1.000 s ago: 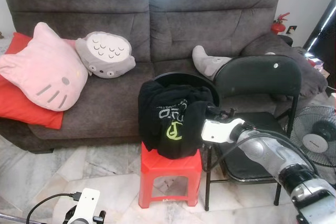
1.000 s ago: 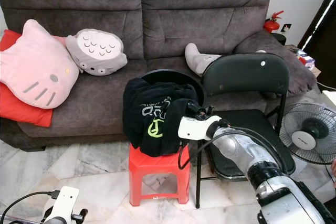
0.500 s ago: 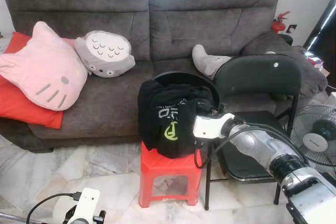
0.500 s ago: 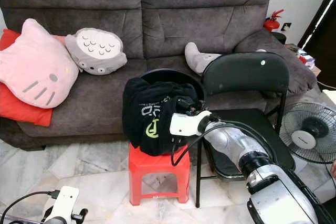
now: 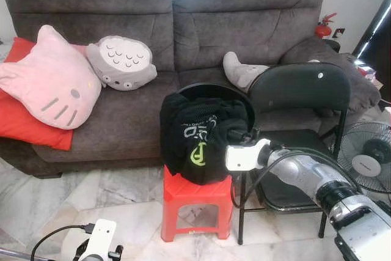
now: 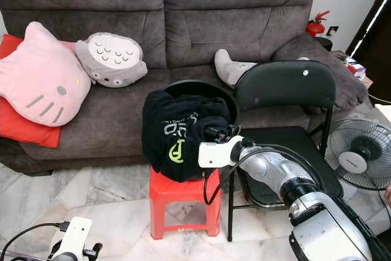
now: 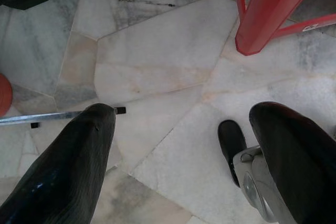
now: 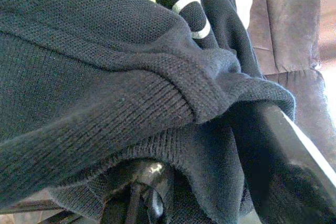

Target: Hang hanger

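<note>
Nearest to us, our left gripper point(image 7: 178, 156) hangs low over the marble floor point(image 7: 152, 66), its two black fingers point(image 7: 68, 166) spread well apart with nothing between them; one red stool leg point(image 7: 268, 9) stands beyond it.

Our right gripper point(image 6: 214, 134) reaches forward at the right edge of one black garment point(image 6: 177, 139) with green and white print. In the right wrist view one black finger point(image 8: 278, 166) lies against the knitted cuff, with cloth bunched over it; we cannot tell whether the fingers are together or apart. We make out no hanger among the folds.

The garment is heaped in and over the front rim of one round black basket point(image 6: 211, 90), which sits on one red plastic stool point(image 6: 183, 203) directly below the gripper. The garment is all we can see in the basket.

Just right of the gripper stands one black folding chair point(image 6: 284, 90), and beyond that, further right, one floor fan point(image 6: 359, 160).

Behind the gripper runs one dark grey sofa point(image 6: 232, 16). On it we count four cushions: to the far left a pink cat-face cushion point(image 6: 36, 87) leaning on a red cushion point(image 6: 24, 126), one grey owl-like cushion point(image 6: 113, 59) beside them, and one grey plush piece point(image 6: 232, 68) behind the chair. One red fire extinguisher point(image 6: 316, 27) stands by the wall at the far right.
</note>
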{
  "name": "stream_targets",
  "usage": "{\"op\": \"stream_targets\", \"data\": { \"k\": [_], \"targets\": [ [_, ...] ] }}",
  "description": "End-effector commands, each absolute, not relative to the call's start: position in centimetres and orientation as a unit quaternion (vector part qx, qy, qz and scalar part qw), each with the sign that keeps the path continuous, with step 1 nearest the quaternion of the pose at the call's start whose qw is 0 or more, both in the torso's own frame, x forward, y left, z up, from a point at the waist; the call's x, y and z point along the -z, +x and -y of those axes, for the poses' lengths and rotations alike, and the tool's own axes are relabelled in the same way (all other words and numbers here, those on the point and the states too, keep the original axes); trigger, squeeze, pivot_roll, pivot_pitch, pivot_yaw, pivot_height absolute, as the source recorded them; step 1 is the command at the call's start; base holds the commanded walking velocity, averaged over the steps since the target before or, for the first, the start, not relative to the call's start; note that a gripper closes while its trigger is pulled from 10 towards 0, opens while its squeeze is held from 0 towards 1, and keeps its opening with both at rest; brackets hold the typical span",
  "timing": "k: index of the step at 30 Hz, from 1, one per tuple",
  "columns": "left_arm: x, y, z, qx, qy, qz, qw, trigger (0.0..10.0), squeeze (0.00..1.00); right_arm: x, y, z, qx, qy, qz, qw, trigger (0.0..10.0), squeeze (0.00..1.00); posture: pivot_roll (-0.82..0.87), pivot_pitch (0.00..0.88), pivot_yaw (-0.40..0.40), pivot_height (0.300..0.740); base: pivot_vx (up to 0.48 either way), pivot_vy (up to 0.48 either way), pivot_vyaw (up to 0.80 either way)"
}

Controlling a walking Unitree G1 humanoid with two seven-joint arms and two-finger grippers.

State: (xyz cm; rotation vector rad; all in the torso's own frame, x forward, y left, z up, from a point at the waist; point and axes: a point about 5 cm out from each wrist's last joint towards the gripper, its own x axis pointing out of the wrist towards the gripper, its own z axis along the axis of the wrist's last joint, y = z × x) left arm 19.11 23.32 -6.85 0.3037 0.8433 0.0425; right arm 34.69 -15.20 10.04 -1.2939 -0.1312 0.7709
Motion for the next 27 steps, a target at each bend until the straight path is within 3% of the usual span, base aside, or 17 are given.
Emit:
{"op": "stream_targets", "data": {
  "k": [1,2,3,23,26,27],
  "targets": [
    [6.9,18.9,-23.4,-0.013,0.158,-0.409,0.899,10.0,0.00,-10.4,34.9,15.2,-0.355,-0.592,0.062,0.721,10.0,0.00,0.00,0.000,-0.018,0.740,0.000,0.000,0.00],
    [6.9,18.9,-23.4,-0.013,0.158,-0.409,0.898,10.0,0.00,-10.5,34.9,15.3,-0.352,-0.593,0.065,0.722,3.4,0.00,0.00,0.000,-0.017,0.740,0.000,0.000,0.00],
    [6.9,18.9,-23.4,-0.014,0.158,-0.409,0.898,10.0,0.00,-10.7,35.0,15.3,-0.350,-0.594,0.067,0.722,0.0,0.00,0.00,0.000,-0.018,0.740,0.000,0.000,0.00],
    [7.0,18.6,-23.4,-0.010,0.160,-0.411,0.897,10.0,0.00,-10.6,35.1,16.2,-0.322,-0.597,0.059,0.733,0.0,0.00,0.00,0.000,-0.020,0.740,0.000,0.000,0.00],
    [7.1,18.5,-23.4,-0.009,0.160,-0.412,0.897,10.0,0.00,-11.2,35.7,17.3,-0.271,-0.577,0.046,0.769,0.0,0.00,0.00,0.000,-0.018,0.740,0.000,0.000,0.00],
    [7.1,18.5,-23.4,-0.009,0.160,-0.412,0.897,10.0,0.00,-11.2,35.7,17.3,-0.271,-0.577,0.046,0.769,0.0,0.00,0.00,0.000,-0.018,0.740,0.000,0.000,0.00]
  ]
}}
